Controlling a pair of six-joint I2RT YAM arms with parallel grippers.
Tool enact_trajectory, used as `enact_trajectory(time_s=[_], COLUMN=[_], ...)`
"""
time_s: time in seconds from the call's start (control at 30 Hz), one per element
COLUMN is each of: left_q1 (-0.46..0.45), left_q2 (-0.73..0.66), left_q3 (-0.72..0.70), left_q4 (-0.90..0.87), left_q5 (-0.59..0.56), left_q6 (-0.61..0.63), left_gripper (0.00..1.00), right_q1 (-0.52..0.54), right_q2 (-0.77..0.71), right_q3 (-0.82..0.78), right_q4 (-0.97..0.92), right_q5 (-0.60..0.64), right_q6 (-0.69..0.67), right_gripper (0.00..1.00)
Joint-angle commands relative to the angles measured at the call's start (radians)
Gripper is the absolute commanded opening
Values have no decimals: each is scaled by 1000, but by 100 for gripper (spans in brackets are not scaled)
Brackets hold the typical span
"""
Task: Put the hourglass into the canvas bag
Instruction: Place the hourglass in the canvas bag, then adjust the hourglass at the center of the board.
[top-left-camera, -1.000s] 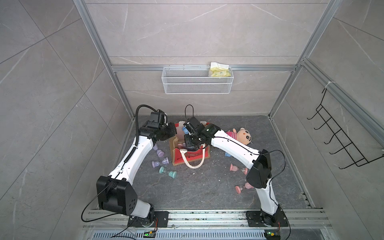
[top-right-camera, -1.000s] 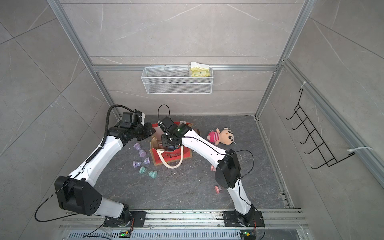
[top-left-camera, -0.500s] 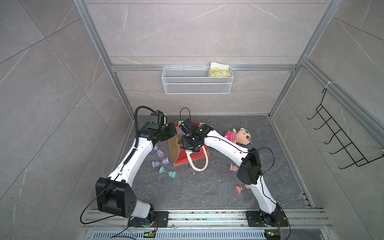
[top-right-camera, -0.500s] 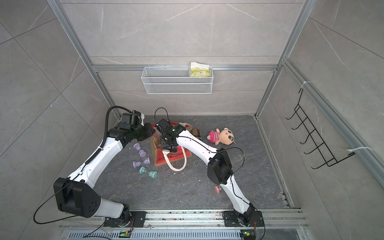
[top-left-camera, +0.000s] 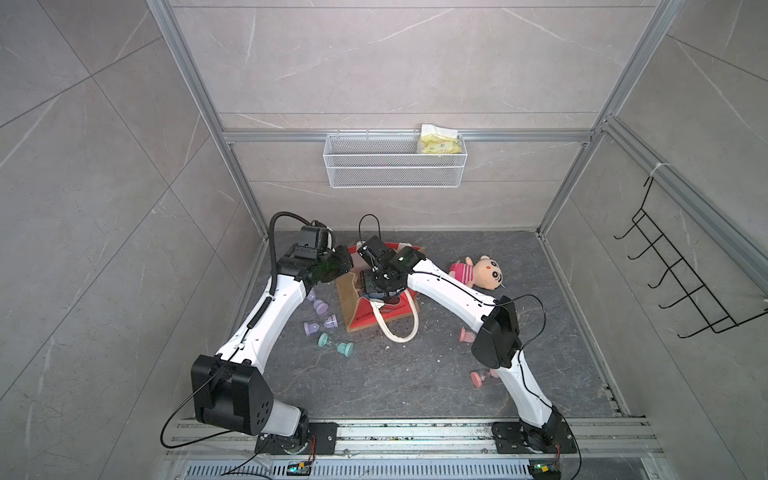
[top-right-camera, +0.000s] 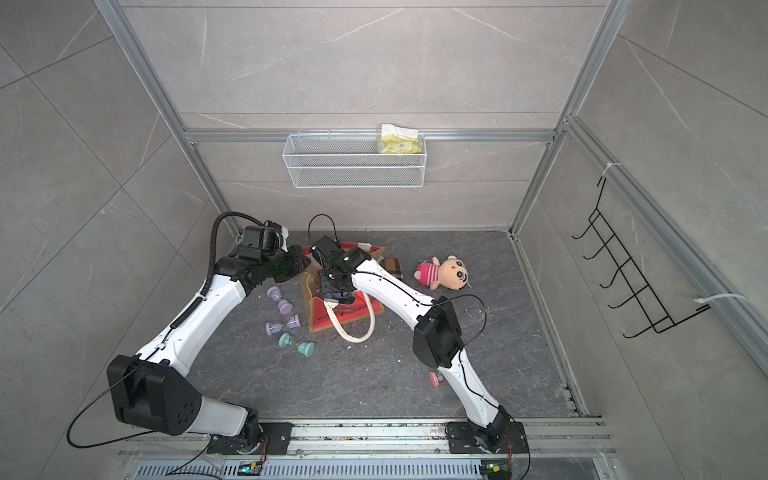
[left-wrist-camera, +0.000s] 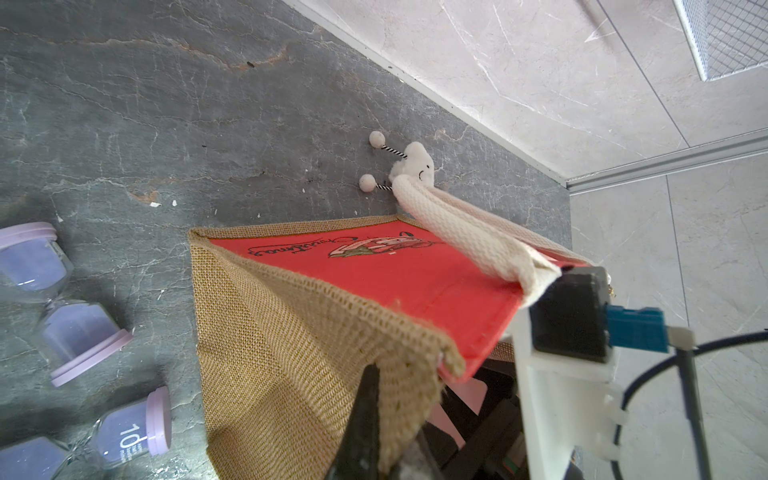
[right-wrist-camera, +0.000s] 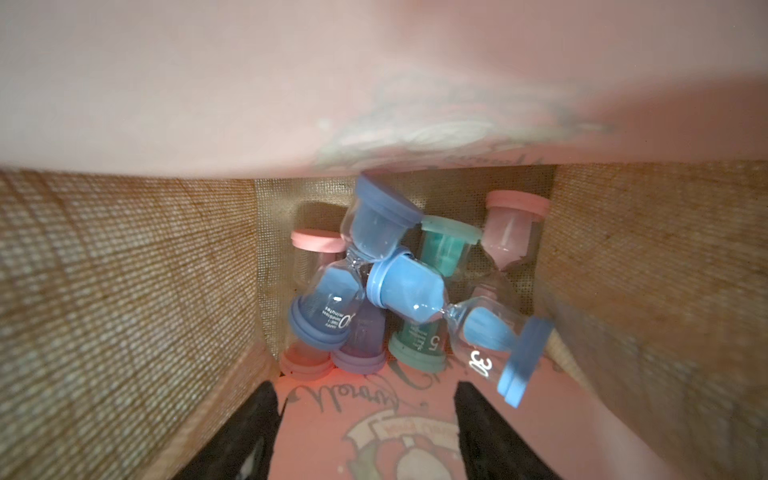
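Right hand (right-wrist-camera: 365, 388) spread empty inside canvas bag (right-wrist-camera: 124, 270); left hand (left-wrist-camera: 376, 386) pinches its coarse burlap side.

A wire basket (top-left-camera: 374, 176) hangs on the back wall, a yellow packet (top-left-camera: 439, 144) in its right end. Below it lies a plush doll (top-left-camera: 478, 272); well to its right, a black hook rack (top-left-camera: 681, 259).

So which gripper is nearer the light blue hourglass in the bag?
Right: the right gripper is inside the canvas bag, facing the hourglass; the left gripper pinches the bag's rim.
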Motion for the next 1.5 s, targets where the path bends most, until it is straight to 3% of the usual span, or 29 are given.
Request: enact_trajectory(time_s=[0.0,0.67,0.83,1.13,1.47], left_q1=[-2,0,0,-4,-25], left_q2=[-40,17,7,-32,-122], left_q3=[26,100,124,140,97], left_q4=[59,6,-27,-88,-143], left_q5=[-11,-86,-99,-68,-65], left_q6=[3,15,37,84,111], left_gripper=[0,1,32,52,78], right_q1=[-8,-16,-53,-171,-380], right_q2=[-65,-460,-586,-798,-896], right_q3=[16,-186,-271,-602,-1063], right_q4=[-54,-3,-48,-113,26], right_q5=[7,-28,14,140,62], right_q6=[-4,-41,-44,-43,-26], right_gripper=[74,85,88,96,99])
